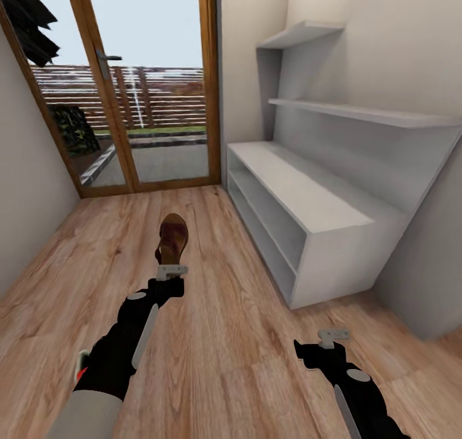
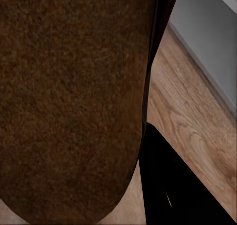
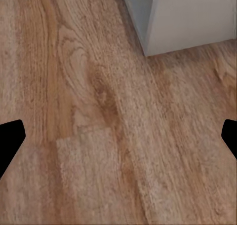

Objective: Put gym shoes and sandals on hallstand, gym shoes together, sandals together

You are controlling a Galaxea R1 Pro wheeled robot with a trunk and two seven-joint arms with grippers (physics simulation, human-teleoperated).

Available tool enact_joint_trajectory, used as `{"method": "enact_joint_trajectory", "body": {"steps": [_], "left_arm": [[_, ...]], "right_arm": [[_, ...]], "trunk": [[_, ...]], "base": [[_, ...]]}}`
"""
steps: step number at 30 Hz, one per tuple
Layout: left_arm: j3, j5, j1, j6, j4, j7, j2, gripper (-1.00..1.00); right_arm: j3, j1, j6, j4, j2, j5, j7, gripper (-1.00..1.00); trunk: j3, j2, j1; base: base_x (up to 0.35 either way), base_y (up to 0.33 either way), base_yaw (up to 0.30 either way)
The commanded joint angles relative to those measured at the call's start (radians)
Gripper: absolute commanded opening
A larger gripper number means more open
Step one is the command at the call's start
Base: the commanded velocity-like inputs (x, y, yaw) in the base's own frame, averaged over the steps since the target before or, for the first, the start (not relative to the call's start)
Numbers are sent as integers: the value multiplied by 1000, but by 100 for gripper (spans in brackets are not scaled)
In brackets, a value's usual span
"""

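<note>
One dark brown sandal (image 1: 173,237) sticks out ahead of my left gripper (image 1: 172,271), which is shut on its heel end, over the corridor floor (image 1: 218,336). Up close, the sandal (image 2: 74,101) is a broad brown surface beside one black finger (image 2: 177,190). The pale grey hallstand (image 1: 333,224) stands along the right wall, its two open shelf levels and flat top bare. My right gripper (image 1: 333,337) hovers low near the hallstand's near corner, open, with only planks between its fingertips (image 3: 11,136). A small white and red patch (image 1: 81,363) peeks out beside my left forearm; I cannot tell what it is.
A wood-framed glass door (image 1: 147,86) closes the far end of the corridor. A plain wall (image 1: 25,195) runs along the left. Two staggered shelves (image 1: 359,111) hang above the hallstand. Open plank floor lies between my arms and the door.
</note>
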Motion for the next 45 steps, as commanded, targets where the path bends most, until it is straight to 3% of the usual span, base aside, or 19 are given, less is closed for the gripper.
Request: {"method": "enact_joint_trajectory", "body": {"steps": [1,22,29,45], "left_arm": [[1,-4,0,6,-1,-6,0,-100],[1,-3,0,6,-1,-6,-1,-100],[1,-3,0,6,-1,-6,0,-100],[1,-3,0,6,-2,-5,-1,-100]], "right_arm": [[0,0,5,-1,0,0,0,100],[0,0,5,-1,0,0,0,100],[0,0,5,-1,0,0,0,100],[0,0,5,-1,-1,1,0,100]], "trunk": [[-1,0,0],[-1,0,0],[-2,0,0],[-11,0,0]], "base": [[338,-98,1],[337,-75,141],[30,0,33],[291,0,238]]}}
